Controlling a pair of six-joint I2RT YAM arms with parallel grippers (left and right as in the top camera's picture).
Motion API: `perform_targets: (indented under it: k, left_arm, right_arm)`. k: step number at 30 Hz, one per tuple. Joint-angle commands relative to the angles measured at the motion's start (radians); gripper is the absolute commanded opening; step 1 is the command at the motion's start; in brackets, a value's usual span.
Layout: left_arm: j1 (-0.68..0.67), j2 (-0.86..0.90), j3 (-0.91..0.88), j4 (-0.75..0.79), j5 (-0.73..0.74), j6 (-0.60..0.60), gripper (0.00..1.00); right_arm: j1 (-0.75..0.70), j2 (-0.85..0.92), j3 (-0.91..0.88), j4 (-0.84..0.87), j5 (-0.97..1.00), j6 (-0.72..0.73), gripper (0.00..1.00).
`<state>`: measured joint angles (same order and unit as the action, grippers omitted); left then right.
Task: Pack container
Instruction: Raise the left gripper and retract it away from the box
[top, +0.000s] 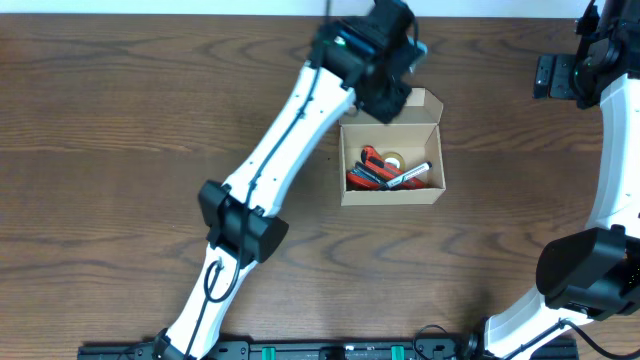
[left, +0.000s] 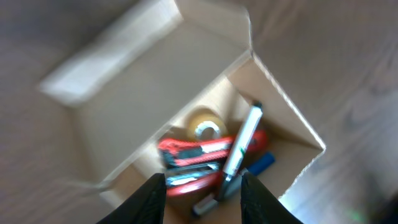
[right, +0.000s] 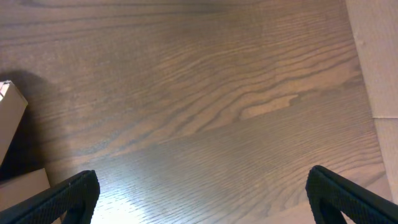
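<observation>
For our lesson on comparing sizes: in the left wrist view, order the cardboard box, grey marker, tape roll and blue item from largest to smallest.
1. cardboard box
2. grey marker, long and thin
3. tape roll
4. blue item, only partly showing, so its full size is unsure

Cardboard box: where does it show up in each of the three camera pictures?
Overhead: the box sits just right of centre, lid open.
Left wrist: it fills most of the picture, seen from above with its contents showing.
Right wrist: only a tan corner at the left edge, probably the box.
Shared landmark: the dark wood table.
</observation>
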<state>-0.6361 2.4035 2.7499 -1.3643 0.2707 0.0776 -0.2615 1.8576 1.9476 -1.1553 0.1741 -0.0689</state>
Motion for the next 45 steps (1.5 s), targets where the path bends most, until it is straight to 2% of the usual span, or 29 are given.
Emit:
perform_targets:
  k: [1, 6, 10, 14, 19, 25, 26, 28, 29, 33, 34, 35, 36, 37, 41, 45]
  left_arm:
    - [0.044, 0.005, 0.131, -0.047, -0.092, -0.015, 0.38]
    - [0.116, 0.005, 0.245, -0.116, -0.146, -0.051, 0.42]
    - [0.18, 0.005, 0.277, -0.143, -0.227, -0.087, 0.5]
    - [0.248, 0.005, 0.278, -0.153, -0.275, -0.16, 0.51]
    - [0.336, 0.005, 0.277, -0.175, -0.268, -0.286, 0.39]
    - [0.4, 0.005, 0.234, -0.195, -0.199, -0.287, 0.24]
    - [0.404, 0.005, 0.219, -0.196, -0.199, -0.287, 0.2]
    - [0.408, 0.005, 0.177, -0.195, -0.199, -0.287, 0.07]
    - [0.409, 0.005, 0.154, -0.195, -0.199, -0.288, 0.06]
    - [0.407, 0.005, 0.039, -0.185, -0.195, -0.288, 0.06]
    - [0.407, 0.005, 0.003, -0.176, -0.181, -0.288, 0.06]
    - [0.407, 0.005, -0.013, -0.17, -0.169, -0.288, 0.06]
    - [0.407, 0.005, -0.034, -0.158, -0.152, -0.288, 0.06]
    - [0.407, 0.005, -0.063, -0.139, -0.125, -0.288, 0.06]
    - [0.408, 0.005, -0.141, -0.077, -0.022, -0.29, 0.06]
    - [0.407, 0.005, -0.192, -0.057, -0.006, -0.311, 0.06]
  right_arm:
    - [-0.005, -0.016, 0.016, -0.001, 0.001, 0.012, 0.99]
    - [-0.005, -0.016, 0.016, -0.001, 0.001, 0.012, 0.99]
    - [-0.005, -0.016, 0.016, -0.001, 0.001, 0.012, 0.99]
    - [-0.005, -0.016, 0.016, 0.0, -0.029, 0.013, 0.99]
    - [-0.005, -0.016, 0.016, 0.002, -0.188, 0.013, 0.99]
    - [-0.005, -0.016, 0.016, 0.011, -0.414, 0.012, 0.98]
    - [-0.005, -0.015, 0.014, 0.02, -0.427, 0.012, 0.88]
    - [-0.005, -0.011, 0.01, 0.045, -0.412, 0.013, 0.57]
    - [-0.005, -0.007, 0.006, 0.059, -0.406, 0.013, 0.49]
    - [-0.005, 0.007, -0.023, 0.092, -0.378, 0.032, 0.32]
    - [-0.005, 0.014, -0.032, 0.094, -0.363, 0.043, 0.19]
    - [-0.005, 0.021, -0.034, 0.094, -0.355, 0.051, 0.15]
    - [-0.005, 0.028, -0.034, 0.094, -0.346, 0.064, 0.04]
    - [-0.006, 0.042, -0.034, 0.094, -0.327, 0.09, 0.01]
    - [-0.006, 0.093, -0.034, 0.088, -0.313, 0.141, 0.01]
    - [-0.006, 0.14, -0.034, 0.078, -0.32, 0.182, 0.01]
